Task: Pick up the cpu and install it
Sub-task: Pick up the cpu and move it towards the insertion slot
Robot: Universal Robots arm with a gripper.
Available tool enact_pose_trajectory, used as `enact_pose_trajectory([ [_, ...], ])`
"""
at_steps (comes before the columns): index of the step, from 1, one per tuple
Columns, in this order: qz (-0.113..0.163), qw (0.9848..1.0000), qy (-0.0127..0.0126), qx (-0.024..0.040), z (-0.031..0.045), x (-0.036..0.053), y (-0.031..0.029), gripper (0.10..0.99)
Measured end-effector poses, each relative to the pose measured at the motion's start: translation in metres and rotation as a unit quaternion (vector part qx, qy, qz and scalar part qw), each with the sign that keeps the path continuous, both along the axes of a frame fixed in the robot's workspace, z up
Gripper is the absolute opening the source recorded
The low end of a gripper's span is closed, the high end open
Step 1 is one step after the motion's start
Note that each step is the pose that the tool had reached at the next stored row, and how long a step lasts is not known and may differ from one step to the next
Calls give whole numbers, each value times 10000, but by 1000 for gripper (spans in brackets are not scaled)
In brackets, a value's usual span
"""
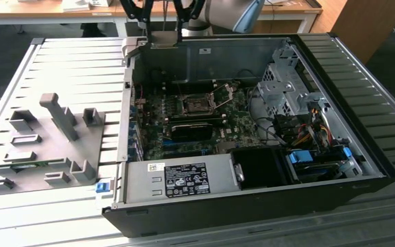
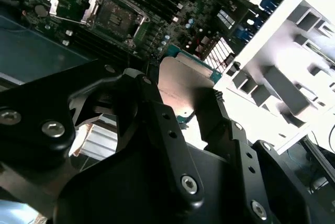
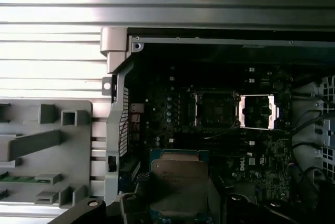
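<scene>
The pincer (image 2: 179, 89) is holding the cpu (image 2: 184, 73). Its two black fingers (image 2: 157, 114) are pressing on opposite sides of the chip, closed only as far as the chip lets them. The cpu is hanging in the air over the open computer case (image 1: 362, 103), with its silvery top showing in both wrist views. It is not touching the board below. The dark socket (image 3: 214, 110) is lying a little way off from the chip, and its metal frame (image 3: 257, 111) is flipped open beside it.

I think the job right now is carrying the chip over to that socket. To do it well, the pincer should be holding the chip flat and squeezing gently. The chip's sides should be lining up straight with the socket's sides, because I think a crooked chip could be hurting the tiny pins.

Counting things: one cpu, one socket, one open frame, one case, one grey tray (image 1: 47, 139) sitting on the bench (image 1: 74, 67), and one green memory stick (image 3: 15, 178) lying in that tray.
</scene>
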State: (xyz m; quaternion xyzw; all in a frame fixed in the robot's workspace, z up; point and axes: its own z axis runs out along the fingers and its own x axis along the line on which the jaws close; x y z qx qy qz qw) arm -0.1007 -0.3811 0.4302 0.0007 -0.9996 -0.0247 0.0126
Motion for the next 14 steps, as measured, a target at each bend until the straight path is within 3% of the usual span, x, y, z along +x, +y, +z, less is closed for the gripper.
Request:
enact_pose_trajectory([
  [14,0,10000,-6,0,-28,564,59,529],
])
